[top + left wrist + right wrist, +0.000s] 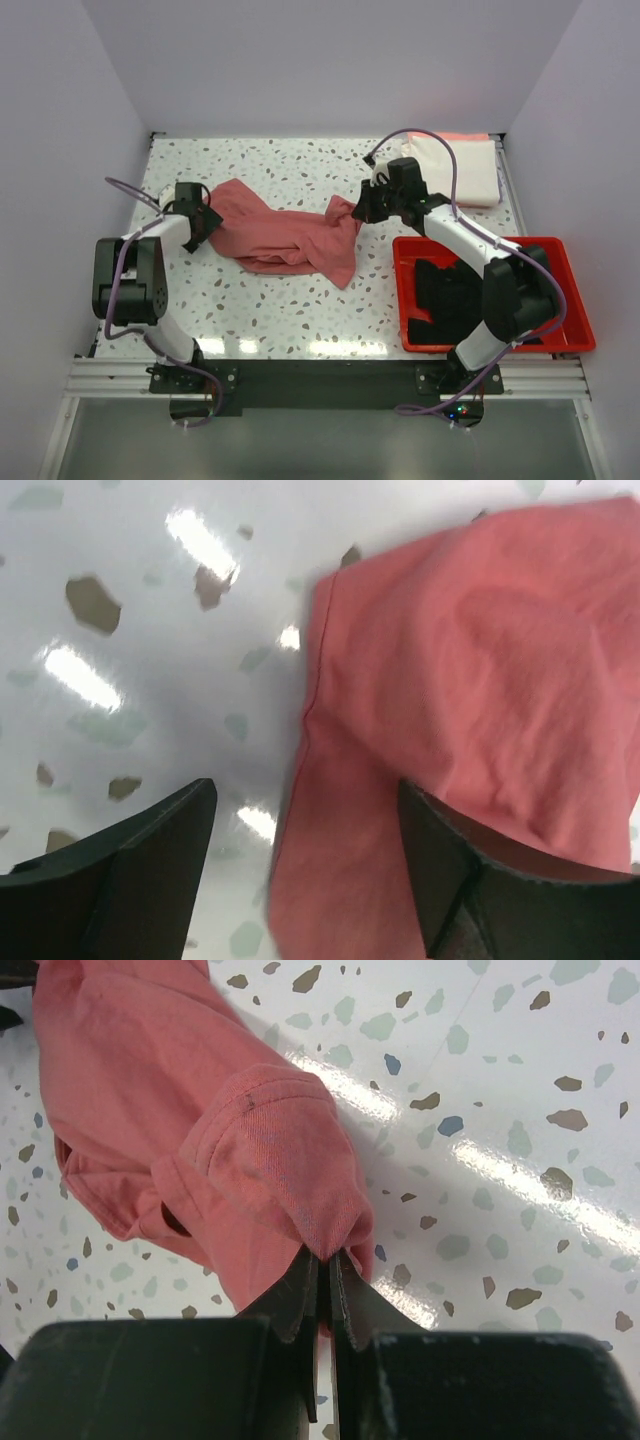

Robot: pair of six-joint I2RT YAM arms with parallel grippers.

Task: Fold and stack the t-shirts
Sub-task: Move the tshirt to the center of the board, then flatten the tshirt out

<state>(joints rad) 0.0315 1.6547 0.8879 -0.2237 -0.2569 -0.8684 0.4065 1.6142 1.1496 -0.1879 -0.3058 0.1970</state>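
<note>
Red shirt (pixel 290 240) lay long, left to right, mid-frame; right gripper (pixel 325 1258) pinched its right end, left gripper (pixel 305 790) stood open over its left end.

a robot lab's test cell, by every sign. closed in on three sides by plain pale walls (pixel 60 150). inside, a speckled white table (pixel 300 310), glossy under overhead lights. bolted side by side to a metal rail (pixel 110 378) along its near edge: a left arm (pixel 130 280) and a right arm (pixel 500 290), black and white, trailing purple cables (pixel 452 172). laid out like practice material: a rose-red shirt (pixel 290 240) mid-table, a cream shirt (pixel 465 170) folded at the far right corner, a red plastic tray (pixel 580 345) at the near right corner with black cloth (pixel 445 290) in it. filmed from above and from both wrists, as on a recording rig.
</note>
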